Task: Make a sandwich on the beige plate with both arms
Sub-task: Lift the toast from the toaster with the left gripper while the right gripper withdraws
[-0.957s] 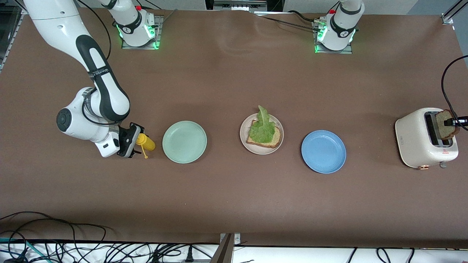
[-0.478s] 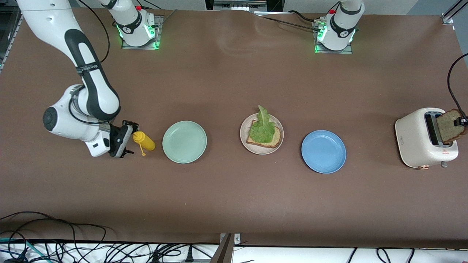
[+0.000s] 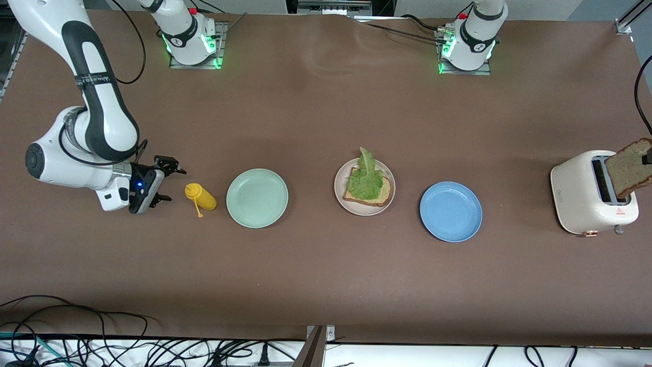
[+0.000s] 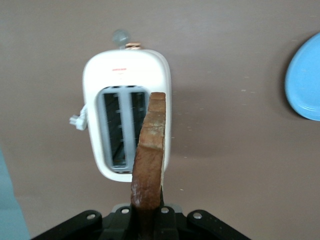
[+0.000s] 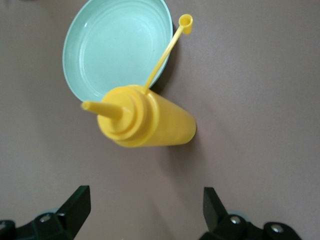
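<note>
The beige plate (image 3: pixel 338 192) holds one brown bread slice (image 3: pixel 385 193) with a green lettuce leaf (image 3: pixel 365 179) on top. My left gripper (image 3: pixel 648 159) is at the view's edge, shut on a second toast slice (image 3: pixel 629 168), which it holds over the toaster (image 3: pixel 580 196). In the left wrist view the toast (image 4: pixel 150 145) stands edge-on between the fingers of the left gripper (image 4: pixel 147 222), above the toaster's slots (image 4: pixel 120 127). My right gripper (image 3: pixel 165 182) is open and empty, low over the table beside a yellow squeeze bottle (image 3: pixel 202 197), toward the right arm's end.
A mint-green plate (image 3: pixel 257 198) lies between the bottle and the beige plate. A blue plate (image 3: pixel 451 211) lies between the beige plate and the toaster. In the right wrist view the bottle (image 5: pixel 150 122) stands upright, its tethered cap (image 5: pixel 185 21) by the mint plate (image 5: pixel 115 45).
My right gripper has drawn back from the yellow bottle toward the right arm's end of the table. My left gripper has lifted the toast higher out of the toaster.
</note>
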### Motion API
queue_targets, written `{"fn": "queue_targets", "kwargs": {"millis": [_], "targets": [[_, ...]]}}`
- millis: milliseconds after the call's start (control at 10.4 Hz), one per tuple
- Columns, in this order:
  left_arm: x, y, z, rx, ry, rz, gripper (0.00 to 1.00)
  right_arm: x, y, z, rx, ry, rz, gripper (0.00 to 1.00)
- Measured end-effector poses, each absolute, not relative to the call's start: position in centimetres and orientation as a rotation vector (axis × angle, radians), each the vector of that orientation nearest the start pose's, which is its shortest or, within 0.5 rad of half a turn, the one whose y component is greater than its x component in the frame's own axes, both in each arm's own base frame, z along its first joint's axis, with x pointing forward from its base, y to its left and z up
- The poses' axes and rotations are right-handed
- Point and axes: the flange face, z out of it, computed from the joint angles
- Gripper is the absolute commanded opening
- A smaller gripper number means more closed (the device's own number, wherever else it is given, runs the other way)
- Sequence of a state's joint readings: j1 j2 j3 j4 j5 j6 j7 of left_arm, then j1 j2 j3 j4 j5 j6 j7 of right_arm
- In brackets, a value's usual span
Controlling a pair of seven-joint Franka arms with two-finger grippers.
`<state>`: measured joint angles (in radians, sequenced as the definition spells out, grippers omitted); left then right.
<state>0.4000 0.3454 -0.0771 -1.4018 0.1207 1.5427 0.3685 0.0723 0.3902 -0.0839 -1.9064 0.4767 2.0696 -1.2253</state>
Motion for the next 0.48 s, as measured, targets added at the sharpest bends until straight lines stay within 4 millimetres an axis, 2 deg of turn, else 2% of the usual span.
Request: {"fn": "queue_targets", "kwargs": {"millis": [287, 478], "targets": [[62.1, 12.1, 49.7, -3.126, 0.361, 0.41, 0.0, 59.8, 1.2, 30.7, -2.497, -1.025, 0.018, 1.0], [62.9, 6.3, 48.7, -3.145, 0.515, 0.45, 0.0, 59.8, 1.0, 33.3, -2.576, -0.856, 0.025, 1.0]]}}
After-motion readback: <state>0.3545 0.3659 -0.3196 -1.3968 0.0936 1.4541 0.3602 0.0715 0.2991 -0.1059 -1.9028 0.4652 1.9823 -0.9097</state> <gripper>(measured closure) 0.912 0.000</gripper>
